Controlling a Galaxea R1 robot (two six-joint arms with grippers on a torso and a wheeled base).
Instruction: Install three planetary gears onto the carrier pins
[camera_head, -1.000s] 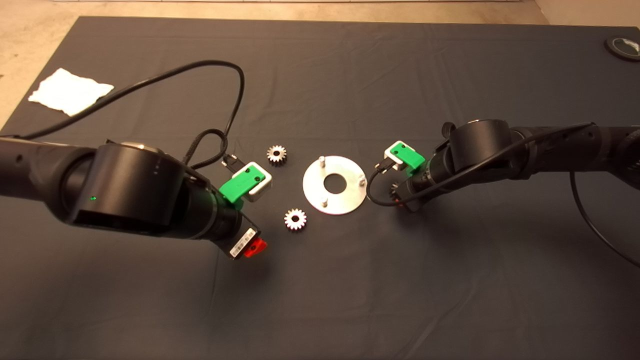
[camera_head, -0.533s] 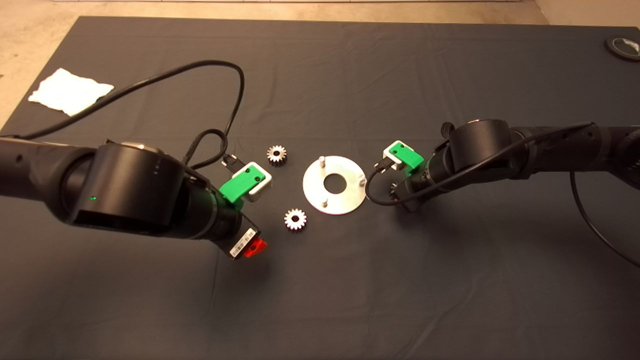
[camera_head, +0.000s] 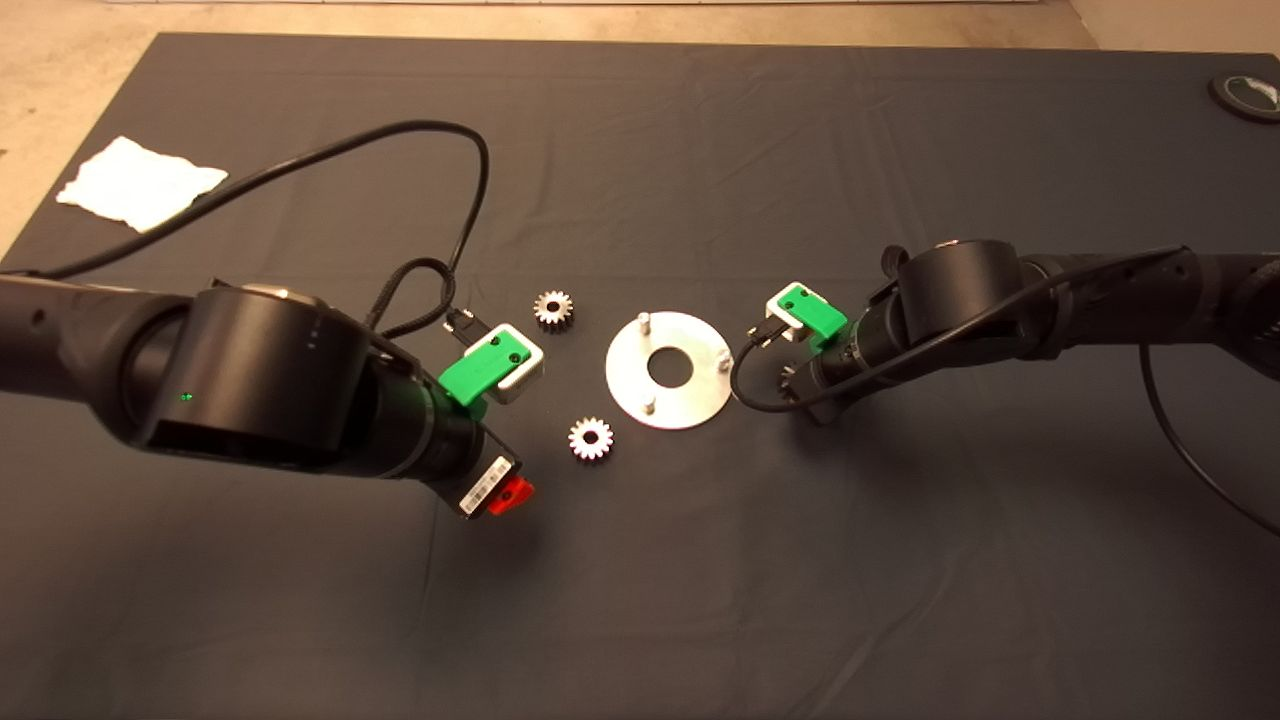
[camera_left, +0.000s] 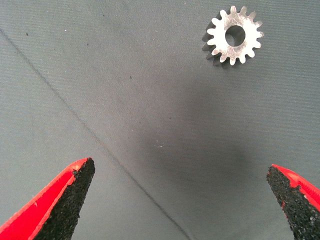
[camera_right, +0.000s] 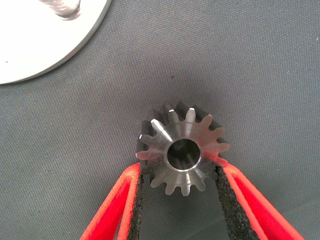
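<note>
The table (camera_head: 700, 600) was covered by a big dark mat, and both black arms were reaching in over it. The left arm (camera_head: 230, 375) was the chunkier thing in the overhead shot, coming in low with a looping black cable behind it.

The right arm (camera_head: 1050, 300) ended just off the disc's edge. The silver disc (camera_head: 668, 395) sat flat between the two tools, with its three carrier pins (camera_head: 645, 321) standing up and all bare, no gear on any of them.

A crumpled white cloth (camera_head: 140, 182) lay way off behind the left arm, near the mat's far corner.

The left tool (camera_left: 180, 200) hung over bare mat with its fingers (camera_left: 65, 195) spread wide apart, nothing between them. One gear (camera_left: 233, 36) lay flat on the mat a bit ahead of that tool, off to one side of the gap, not touching either pad. Another gear (camera_head: 553, 307) lay further out, also on the mat, near the disc but apart from it.

The right tool (camera_right: 179, 200) was down right beside the disc (camera_right: 45, 40), fingers closed in on the third gear (camera_right: 182, 150). Both pads (camera_right: 136, 200) were pressed against its teeth from either side, with the centre hole facing the wrist camera.
</note>
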